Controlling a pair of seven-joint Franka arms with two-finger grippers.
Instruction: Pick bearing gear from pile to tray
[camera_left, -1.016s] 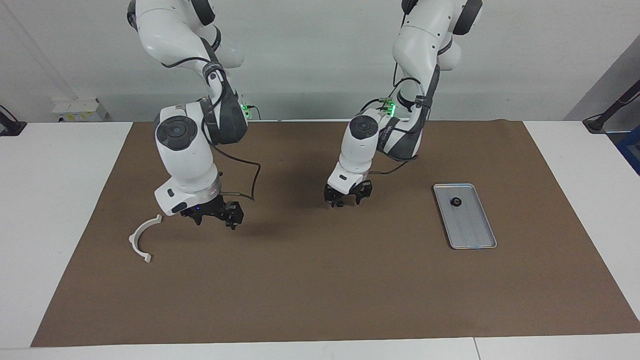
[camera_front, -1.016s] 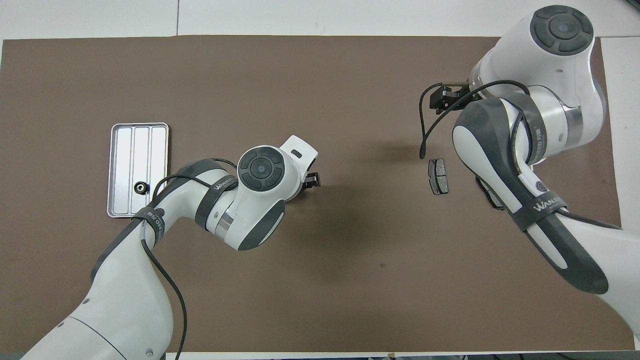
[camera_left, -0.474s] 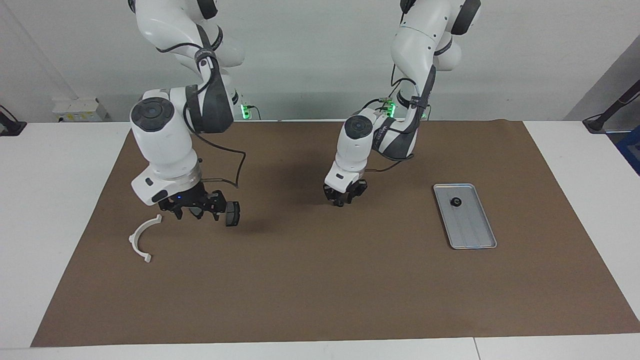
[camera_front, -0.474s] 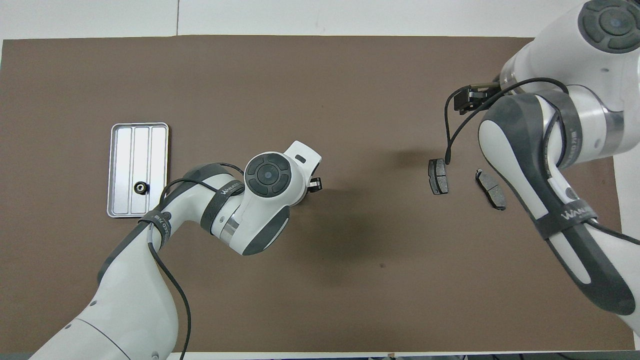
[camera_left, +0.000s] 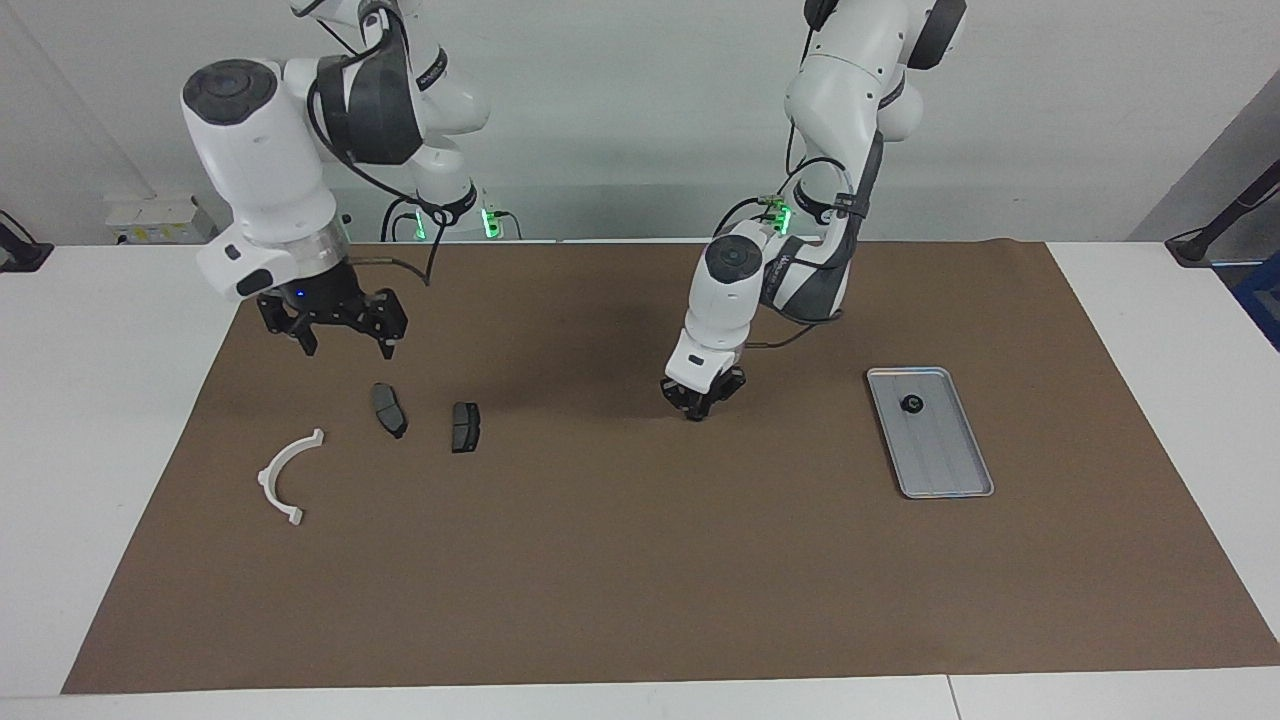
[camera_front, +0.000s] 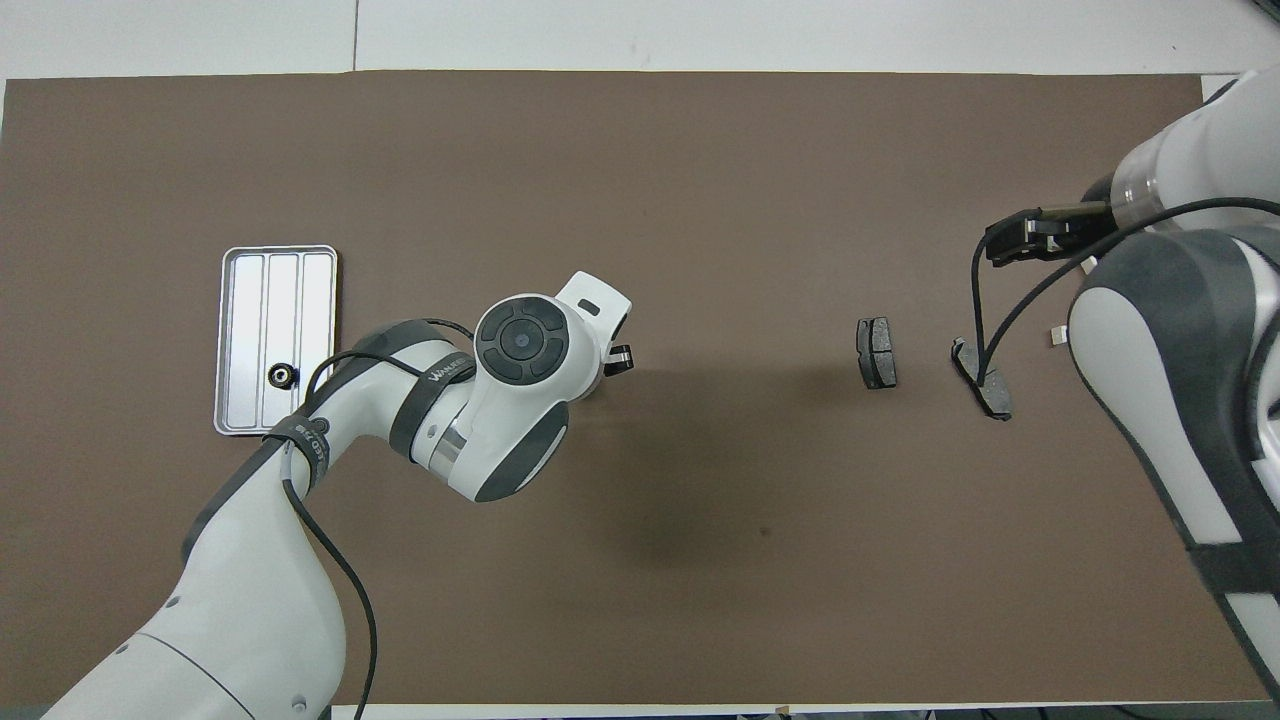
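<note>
Right now the left gripper (camera_left: 699, 408) is down at the brown mat (camera_left: 640, 580) near mid-table, fingertips pinched together, presumably on a small black piece, though I can't make out what sits between them. From there the tray (camera_left: 950, 470) lies toward the left arm's end of the table, long axis running away from the robots, one black round gear (camera_left: 911, 404) already in it, so the left arm is clearly the nearer one. Meanwhile the right gripper (camera_left: 335, 325) hangs spread and empty above the two dark pads (camera_left: 428, 418) and the white bracket (camera_left: 285, 475).
</note>
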